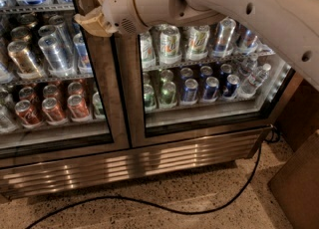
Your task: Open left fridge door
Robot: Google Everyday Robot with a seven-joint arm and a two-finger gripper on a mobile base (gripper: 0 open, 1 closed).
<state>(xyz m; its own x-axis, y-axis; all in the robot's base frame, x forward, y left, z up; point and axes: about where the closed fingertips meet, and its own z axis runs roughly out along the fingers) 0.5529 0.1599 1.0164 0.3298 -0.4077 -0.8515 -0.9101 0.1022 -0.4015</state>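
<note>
Speckled stone floor [199,198] with a black cable [149,204] trailing across it, clear before the steel kick grille [129,166]; a brown cabinet [299,183] crowds the right; the left fridge door [104,103] stands shut at left, red cans [50,108] behind its glass; the gripper [89,18] sits at that door's upper right frame edge, wide or narrow I cannot tell; the right door [132,98] shows green cans [169,41], lettering unreadable.
</note>
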